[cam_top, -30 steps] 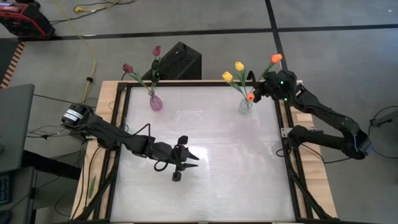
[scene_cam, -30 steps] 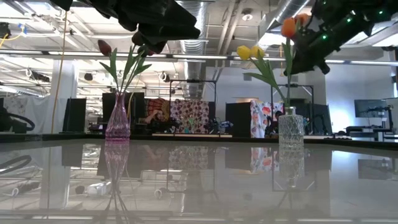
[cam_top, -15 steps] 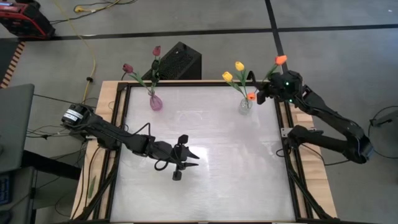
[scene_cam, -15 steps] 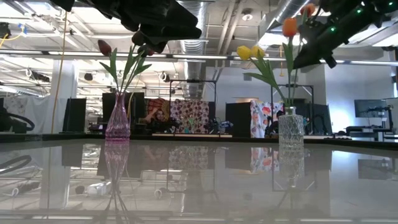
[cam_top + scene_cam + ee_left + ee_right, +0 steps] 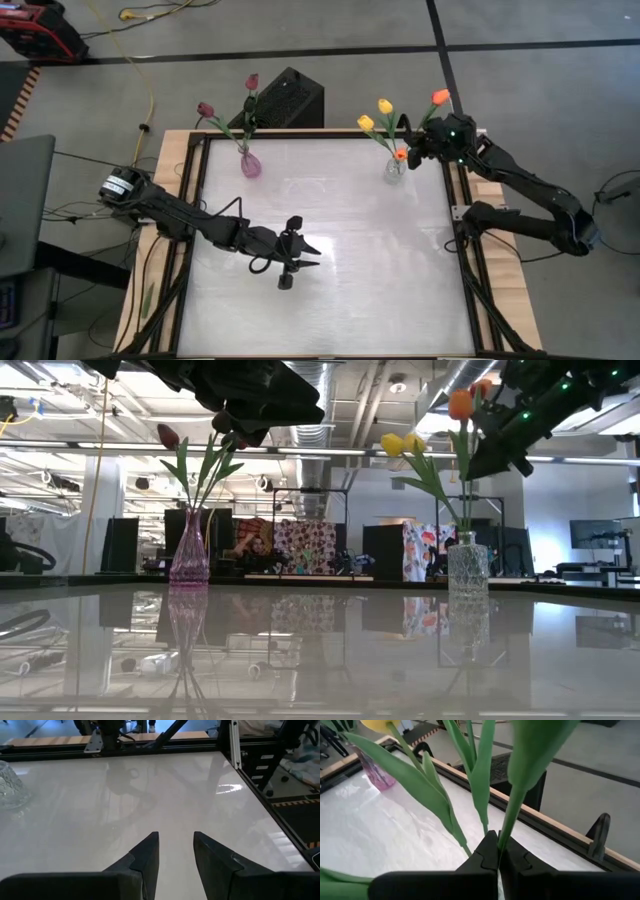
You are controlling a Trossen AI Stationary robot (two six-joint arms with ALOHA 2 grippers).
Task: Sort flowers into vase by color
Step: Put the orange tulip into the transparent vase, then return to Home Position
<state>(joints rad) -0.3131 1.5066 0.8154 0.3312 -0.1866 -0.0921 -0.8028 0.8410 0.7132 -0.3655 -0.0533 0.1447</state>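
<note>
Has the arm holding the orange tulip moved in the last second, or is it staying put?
Yes, slightly. In the high view the right gripper swung away from the clear vase half a second ago, then returned toward it, carrying the orange tulip.

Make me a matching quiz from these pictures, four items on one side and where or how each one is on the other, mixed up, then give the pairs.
1. maroon tulips
2. yellow tulips
3. orange tulip
4. left gripper

A. in the clear vase
B. open, over the table's middle
C. in the pink vase
D. stem pinched by the right gripper

Pairs: 1-C, 2-A, 3-D, 4-B
</note>
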